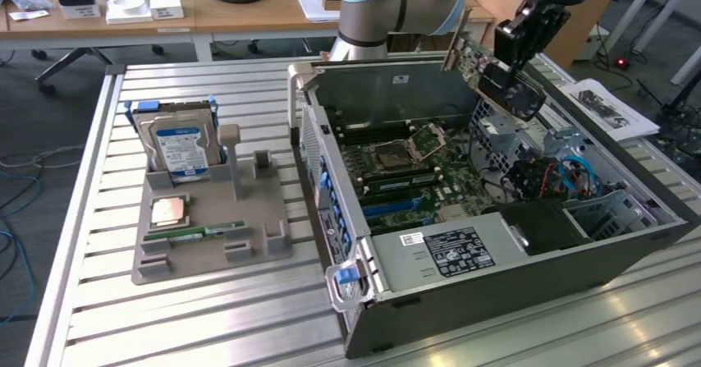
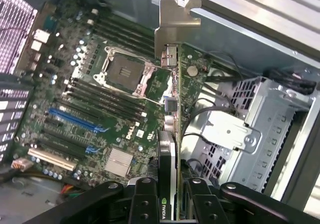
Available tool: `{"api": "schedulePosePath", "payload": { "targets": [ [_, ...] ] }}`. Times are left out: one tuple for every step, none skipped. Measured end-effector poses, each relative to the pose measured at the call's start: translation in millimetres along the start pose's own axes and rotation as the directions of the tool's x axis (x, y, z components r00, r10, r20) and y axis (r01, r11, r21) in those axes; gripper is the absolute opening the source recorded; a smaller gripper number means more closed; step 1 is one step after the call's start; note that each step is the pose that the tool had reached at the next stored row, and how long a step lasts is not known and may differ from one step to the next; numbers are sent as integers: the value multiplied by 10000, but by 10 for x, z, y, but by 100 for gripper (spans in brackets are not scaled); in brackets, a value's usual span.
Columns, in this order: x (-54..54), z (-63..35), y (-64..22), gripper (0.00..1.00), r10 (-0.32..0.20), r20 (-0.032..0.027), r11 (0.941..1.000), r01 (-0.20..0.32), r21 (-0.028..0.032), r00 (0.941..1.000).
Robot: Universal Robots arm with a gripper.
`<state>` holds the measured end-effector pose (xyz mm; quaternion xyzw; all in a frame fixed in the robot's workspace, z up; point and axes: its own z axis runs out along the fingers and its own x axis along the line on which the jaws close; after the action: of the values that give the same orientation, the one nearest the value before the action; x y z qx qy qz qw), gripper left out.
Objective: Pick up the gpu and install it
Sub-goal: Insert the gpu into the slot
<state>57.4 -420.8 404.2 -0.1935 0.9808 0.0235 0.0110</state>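
Observation:
The gpu [image 1: 501, 73] hangs tilted in the air over the far right corner of the open computer case [image 1: 482, 268], with my gripper [image 1: 515, 45] shut on it. In the wrist view the gpu [image 2: 171, 129] runs edge-on away from my gripper [image 2: 170, 206]. Its silver end bracket [image 2: 175, 19] points toward the case's rear wall. Black fingers [image 2: 142, 199] clamp the card from both sides. Below it lies the green motherboard [image 2: 100, 94] with its blue expansion slots [image 2: 75, 119]; the card is well above them and touches nothing.
A silver drive cage [image 2: 255, 129] with cables stands beside the card inside the case. On the slatted table, at the exterior view's left, a grey holder [image 1: 208, 219] carries a hard drive [image 1: 180, 145], a processor chip [image 1: 167, 211] and a green memory stick [image 1: 203, 231].

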Motion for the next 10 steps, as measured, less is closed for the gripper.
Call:
{"api": "schedulePosePath", "payload": {
  "targets": [
    [0,1,0,27,-179,-7,9998,179,-6,9998],
    [0,2,0,27,-360,-14,9994,360,-12,9994],
    [0,3,0,27,-549,-21,9985,549,-19,9985],
    [0,3,0,27,-729,-30,9973,729,-24,9973],
    [0,4,0,27,-908,-36,9959,908,-30,9959],
    [0,4,0,27,-1092,-43,9940,1092,-37,9940],
    [0,5,0,27,-1270,-49,9919,1270,-44,9919],
    [0,5,0,27,-1448,-57,9895,1447,-50,9895],
    [0,6,0,27,-1626,-63,9867,1626,-57,9867],
    [0,7,0,27,-1813,-69,9834,1813,-64,9834]
  ]
}}
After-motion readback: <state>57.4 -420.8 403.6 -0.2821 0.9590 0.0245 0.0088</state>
